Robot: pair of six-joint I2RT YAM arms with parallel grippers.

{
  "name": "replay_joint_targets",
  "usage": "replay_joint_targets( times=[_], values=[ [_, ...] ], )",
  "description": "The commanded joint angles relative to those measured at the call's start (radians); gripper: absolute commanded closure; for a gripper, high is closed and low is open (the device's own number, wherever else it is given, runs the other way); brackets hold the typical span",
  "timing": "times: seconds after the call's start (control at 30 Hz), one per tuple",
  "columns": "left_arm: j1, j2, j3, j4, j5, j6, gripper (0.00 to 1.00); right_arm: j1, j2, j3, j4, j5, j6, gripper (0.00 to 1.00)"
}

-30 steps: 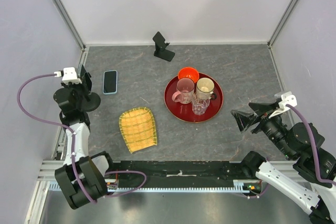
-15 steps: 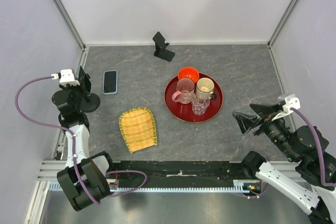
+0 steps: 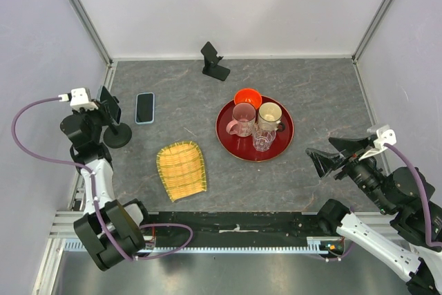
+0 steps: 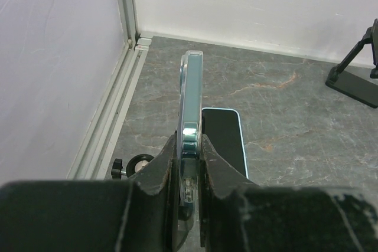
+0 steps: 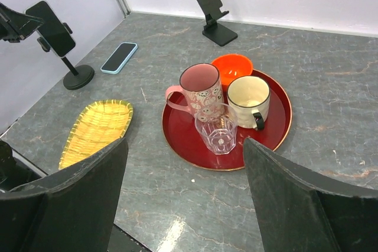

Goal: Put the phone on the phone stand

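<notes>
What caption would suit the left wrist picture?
Left gripper clamps a phone on edge; a second phone lies flat beyond it.

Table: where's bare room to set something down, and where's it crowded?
Bare: the back right corner, between the folding stand, the red tray and the right wall; also the near strip between the woven mat and the open right gripper. Crowded: the left edge, where the left gripper, its held phone, the round-base stand and the flat phone cluster.
</notes>
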Motion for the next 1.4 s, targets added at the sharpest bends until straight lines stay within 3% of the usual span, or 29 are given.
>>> replay_joint_targets(
  times=[0.0, 0.57, 0.7, 0.73, 0.8, 0.83, 1.03, 1.17, 1.23, 1.3, 1.37],
  values=[
    [0.03, 0.031, 0.037, -0.177, 0.019, -0.076, 0.98, 0.009, -0.011, 0.02, 0.019, 0.002, 0.01, 0.14],
    [0.067, 0.079, 0.06, -0.273, 0.058, -0.15, 0.95, 0.022, -0.03, 0.015, 0.017, -0.001, 0.023, 0.14],
    [0.07, 0.026, 0.048, -0.279, 0.045, -0.182, 0.64, 0.025, -0.034, 0.015, 0.016, 0.001, 0.02, 0.14],
    [0.07, 0.007, 0.047, -0.282, 0.04, -0.19, 0.51, 0.029, -0.035, 0.014, 0.016, -0.001, 0.019, 0.14],
    [0.072, -0.017, 0.042, -0.288, 0.029, -0.207, 0.1, 0.032, -0.035, 0.011, 0.017, 0.001, 0.02, 0.14],
    [0.075, -0.027, 0.045, -0.3, 0.028, -0.211, 0.07, 0.032, -0.035, 0.011, 0.017, -0.001, 0.02, 0.13],
    [0.075, -0.141, 0.073, -0.345, 0.011, -0.297, 0.05, 0.039, -0.035, 0.011, 0.019, 0.005, 0.019, 0.13],
    [0.061, -0.285, 0.106, -0.482, -0.075, -0.384, 0.05, 0.042, -0.026, 0.006, 0.022, 0.007, 0.02, 0.13],
    [0.029, -0.326, 0.14, -0.539, -0.126, -0.424, 0.13, 0.044, -0.015, -0.003, 0.025, 0.004, 0.025, 0.13],
    [0.007, -0.357, 0.165, -0.541, -0.091, -0.438, 0.19, 0.044, 0.003, -0.012, 0.033, -0.002, 0.039, 0.13],
    [-0.062, -0.366, 0.197, -0.538, -0.093, -0.437, 0.21, 0.042, 0.032, -0.02, 0.04, -0.016, 0.045, 0.13]
  ],
)
